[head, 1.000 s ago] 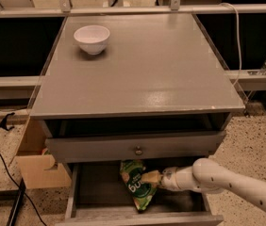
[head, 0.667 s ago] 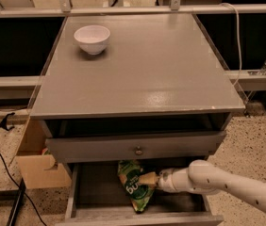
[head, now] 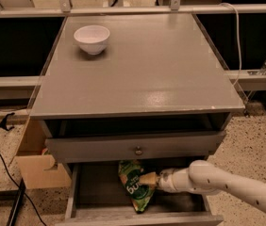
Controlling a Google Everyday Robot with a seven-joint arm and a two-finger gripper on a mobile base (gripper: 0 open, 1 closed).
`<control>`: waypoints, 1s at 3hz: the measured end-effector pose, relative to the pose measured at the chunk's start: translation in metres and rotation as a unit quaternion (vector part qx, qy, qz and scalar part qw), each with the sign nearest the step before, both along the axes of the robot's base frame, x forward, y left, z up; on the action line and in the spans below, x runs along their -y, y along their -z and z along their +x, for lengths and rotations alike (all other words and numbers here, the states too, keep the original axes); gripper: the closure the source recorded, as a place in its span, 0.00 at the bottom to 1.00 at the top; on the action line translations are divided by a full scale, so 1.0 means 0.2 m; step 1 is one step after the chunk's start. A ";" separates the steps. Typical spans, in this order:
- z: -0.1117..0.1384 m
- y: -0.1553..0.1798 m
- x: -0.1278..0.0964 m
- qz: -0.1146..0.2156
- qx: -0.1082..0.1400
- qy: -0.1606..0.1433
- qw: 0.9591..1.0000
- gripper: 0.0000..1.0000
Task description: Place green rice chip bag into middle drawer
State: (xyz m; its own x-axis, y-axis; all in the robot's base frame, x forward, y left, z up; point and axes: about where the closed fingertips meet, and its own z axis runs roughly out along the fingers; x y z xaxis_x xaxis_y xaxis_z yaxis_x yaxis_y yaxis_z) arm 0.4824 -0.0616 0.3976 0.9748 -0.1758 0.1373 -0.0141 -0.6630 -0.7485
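The green rice chip bag (head: 134,185) is crumpled and hangs inside the pulled-out middle drawer (head: 95,192), left of its centre, below the drawer front with the round knob (head: 137,150). My gripper (head: 148,180) reaches in from the right on a white arm (head: 218,182) and is opening at the bag's right edge. I cannot tell whether the bag touches the drawer floor. The bag's upper end is hidden behind the drawer front above.
A white bowl (head: 92,38) stands on the grey cabinet top (head: 142,74) at the back left. A cardboard box (head: 37,166) sits on the floor left of the cabinet, with black cables (head: 1,140) beside it. A white cable (head: 236,36) runs behind on the right.
My gripper and the bag have moved a little to the left and slightly deeper into the open drawer. The bowl and the cabinet have not moved.
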 end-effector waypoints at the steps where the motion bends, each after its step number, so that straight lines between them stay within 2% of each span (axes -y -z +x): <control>1: 0.00 0.00 0.00 0.000 0.000 0.000 1.000 0.35; 2: 0.00 0.00 0.00 0.000 0.000 0.000 1.000 0.12; 3: 0.00 0.00 0.00 0.000 0.000 -0.001 1.000 0.00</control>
State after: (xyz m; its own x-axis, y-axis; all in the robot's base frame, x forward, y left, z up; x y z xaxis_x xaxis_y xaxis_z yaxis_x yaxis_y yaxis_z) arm 0.4822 -0.0610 0.3974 0.9751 -0.1749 0.1367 -0.0138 -0.6626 -0.7488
